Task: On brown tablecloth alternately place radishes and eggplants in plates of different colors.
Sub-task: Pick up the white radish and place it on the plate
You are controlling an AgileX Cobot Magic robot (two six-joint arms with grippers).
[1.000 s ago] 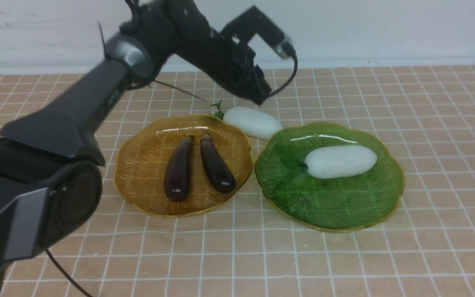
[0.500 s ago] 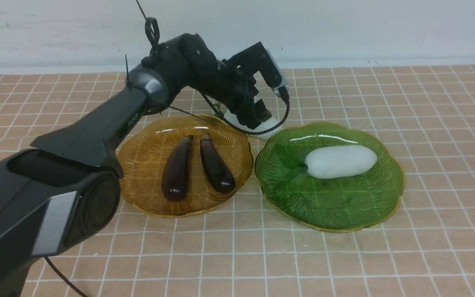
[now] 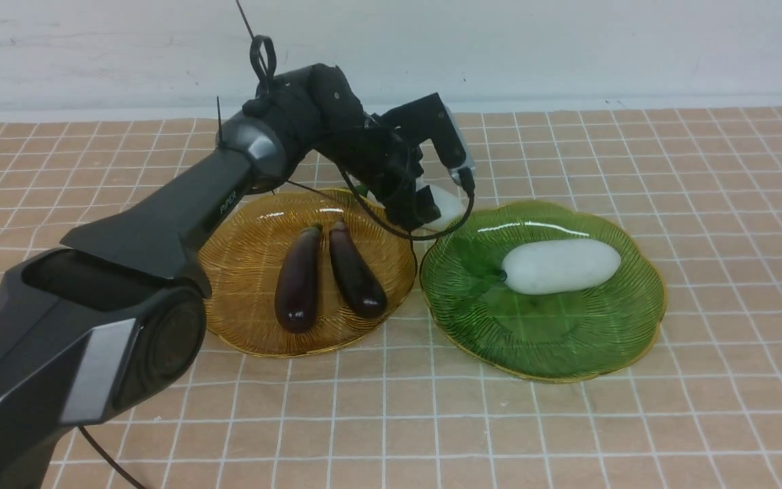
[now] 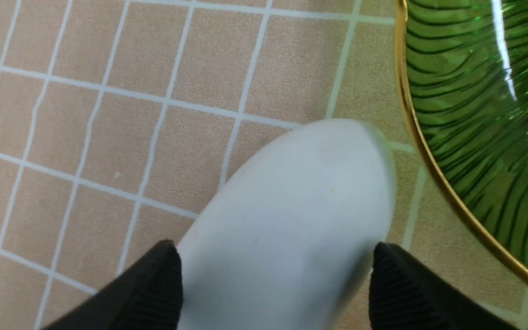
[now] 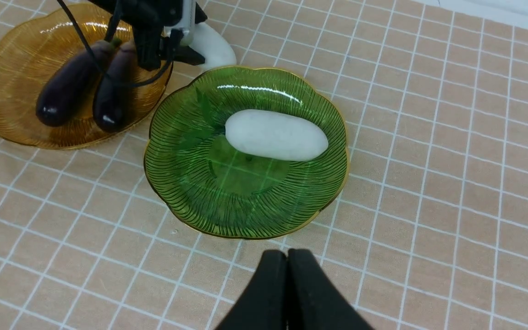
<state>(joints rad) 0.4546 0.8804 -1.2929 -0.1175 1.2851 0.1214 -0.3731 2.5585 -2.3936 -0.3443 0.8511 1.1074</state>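
Observation:
On the brown tablecloth (image 3: 703,204) stand an amber plate (image 3: 241,272) and a green plate (image 3: 540,353). Two purple eggplants (image 3: 298,280) (image 3: 356,272) lie side by side in the amber plate. One white radish (image 3: 561,266) lies in the green plate. A second radish (image 4: 291,206) lies on the cloth behind the gap between the plates. My left gripper (image 4: 273,252) is open and low over it, one finger on each side of its body. The right gripper (image 5: 287,256) is shut and empty, hovering over the cloth in front of the green plate.
The left arm (image 3: 180,210) reaches across and over the amber plate's back rim. Its cable (image 3: 432,234) hangs just above the gap between the plates. The green plate's gold rim (image 4: 429,156) is close beside the left gripper's finger. A white wall (image 3: 567,47) lies behind the cloth.
The left arm has come down from above the far radish. Its gripper has opened and now straddles that radish. The right gripper has stayed shut.

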